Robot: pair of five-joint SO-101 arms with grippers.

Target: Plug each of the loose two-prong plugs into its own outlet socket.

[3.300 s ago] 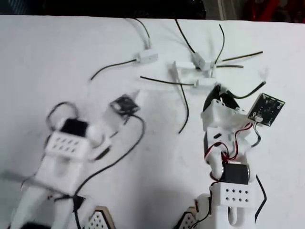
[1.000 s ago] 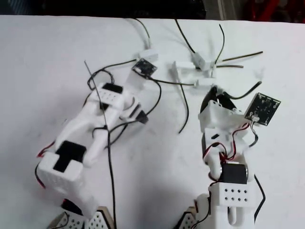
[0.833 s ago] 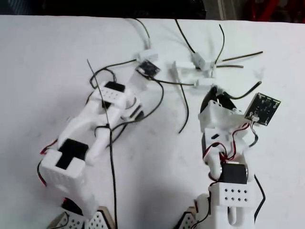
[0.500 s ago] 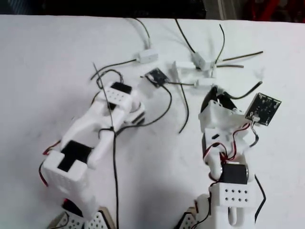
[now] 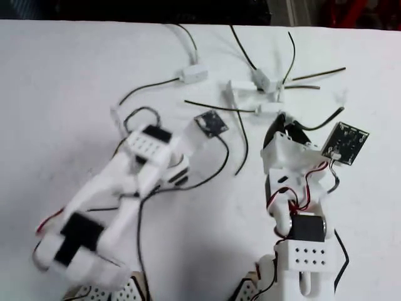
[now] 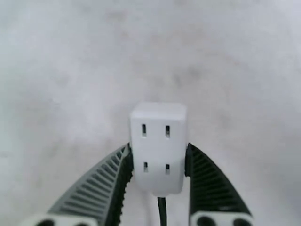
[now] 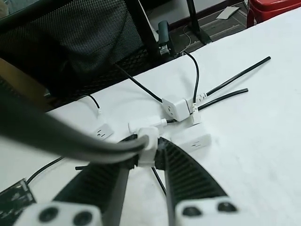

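While the left arm [image 5: 119, 182] lies stretched low across the table [image 5: 56, 75], slanting in toward the middle, the left gripper [image 6: 157, 149] pinches a white socket [image 6: 158, 136] between its fingers [image 6: 115, 176], one ribbed pad against each side. The socket's long axis runs along the fingers. Its blunt end sticks out past the fingertips and its black cord [image 6: 162, 212] leaves back between them toward the wrist. The face with two pairs of slots looks up at the wrist camera.

The right arm [image 5: 294, 182] stands folded up, with the right gripper [image 7: 149, 144] tipped forward and low over the table. Its fingers close on a small white plug [image 7: 146, 141] right at their tips. The plug's thick black cable [image 7: 61, 136] sweeps off sideways past one finger. I can't make out which way the prongs point. Just beyond those fingertips, other sockets [image 7: 193, 140] lie on the table, black cords trailing away from them.
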